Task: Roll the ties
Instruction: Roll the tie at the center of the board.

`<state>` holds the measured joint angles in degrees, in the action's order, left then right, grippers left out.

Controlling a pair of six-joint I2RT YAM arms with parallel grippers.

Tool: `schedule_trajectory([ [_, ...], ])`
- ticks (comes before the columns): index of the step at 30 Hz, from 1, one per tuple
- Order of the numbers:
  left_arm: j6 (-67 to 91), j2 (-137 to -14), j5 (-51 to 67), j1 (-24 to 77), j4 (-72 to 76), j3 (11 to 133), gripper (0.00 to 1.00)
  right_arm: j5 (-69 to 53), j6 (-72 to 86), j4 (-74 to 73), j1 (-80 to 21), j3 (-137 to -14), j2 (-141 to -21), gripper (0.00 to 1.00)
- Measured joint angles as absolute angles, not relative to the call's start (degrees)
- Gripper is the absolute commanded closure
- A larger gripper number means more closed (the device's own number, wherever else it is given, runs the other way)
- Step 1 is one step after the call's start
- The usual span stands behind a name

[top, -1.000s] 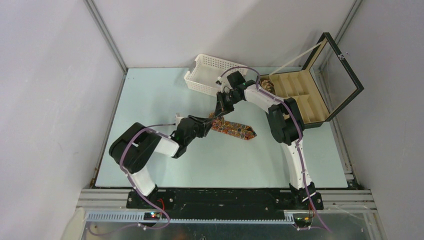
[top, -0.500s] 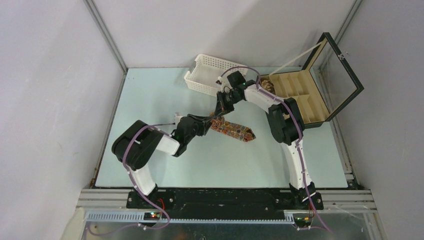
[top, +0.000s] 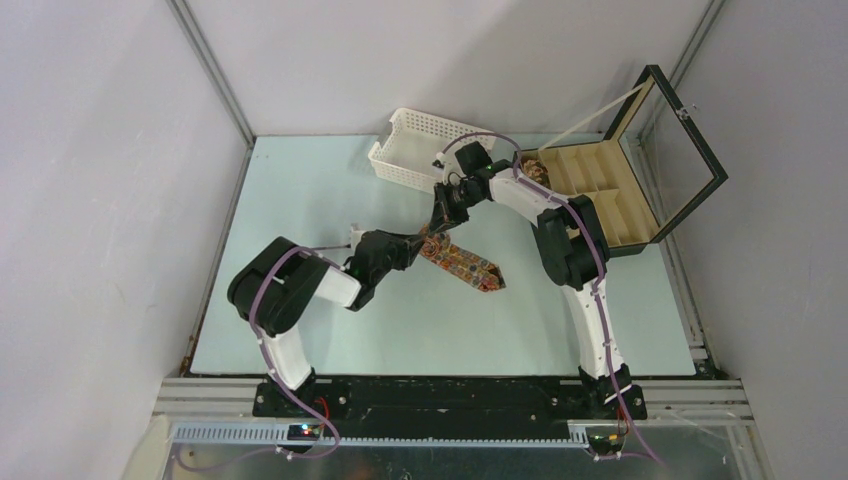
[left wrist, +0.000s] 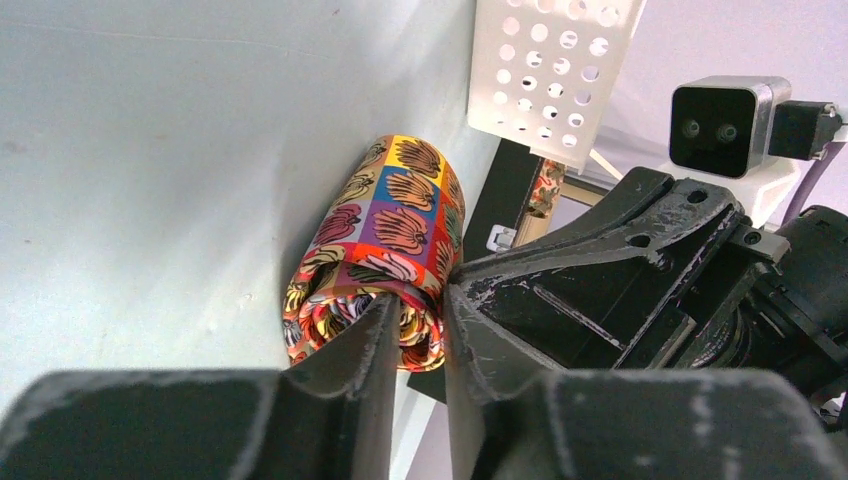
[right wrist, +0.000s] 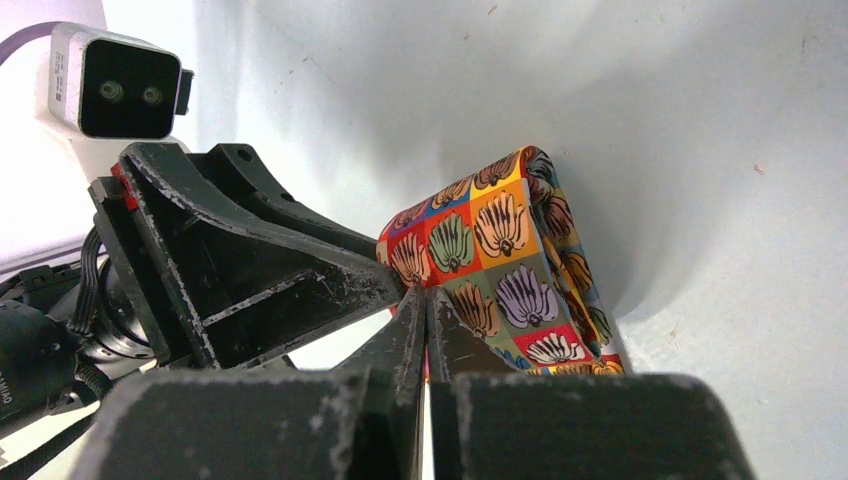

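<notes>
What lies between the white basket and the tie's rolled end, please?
The right end effector and its wrist, reaching to the tie, in the top view.

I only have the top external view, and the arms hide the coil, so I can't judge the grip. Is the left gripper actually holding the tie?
Observer: Yes. In the left wrist view the left gripper has coiled layers of the tie pinched between its fingers.
Operator: And the right gripper?
Observer: The right wrist view shows the right gripper shut, fingers pressed together, with its tip at the coil. I cannot tell whether it traps any fabric.
</notes>
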<state>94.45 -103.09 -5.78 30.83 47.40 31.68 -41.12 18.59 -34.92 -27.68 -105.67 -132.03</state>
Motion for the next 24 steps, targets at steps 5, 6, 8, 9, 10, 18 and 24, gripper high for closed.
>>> schedule_trajectory([
  [5, 94.43, -103.2, -5.72, 30.72, 47.42, 31.7, 0.86, -41.15, 18.59, -34.87, -27.68, -105.67, -132.03, 1.0],
  [6, 94.45, -103.22, -5.72, 30.7, 47.46, 31.7, 0.9, -41.15, 18.59, -34.85, -27.68, -105.67, -132.03, 1.0],
  [8, 94.41, -103.35, -5.63, 30.68, 47.57, 31.7, 0.96, -41.15, 18.59, -34.87, -27.68, -105.67, -132.03, 1.0],
  [9, 94.45, -103.46, -5.61, 30.65, 47.75, 31.7, 0.98, -41.12, 18.57, -34.87, -27.68, -105.65, -132.03, 1.0],
  [10, 94.35, -103.63, -5.56, 30.61, 47.99, 31.7, 0.99, -41.12, 18.57, -34.87, -27.68, -105.65, -132.03, 1.0],
  [18, 91.59, -104.42, -4.73, 30.44, 50.02, 31.7, 1.0, -40.05, 18.52, -31.09, -27.55, -101.01, -129.4, 0.97],
  [24, 85.21, -104.97, -3.66, 30.17, 53.3, 31.7, 1.0, -38.04, 20.8, -24.12, -26.09, -92.18, -120.27, 0.95],
])
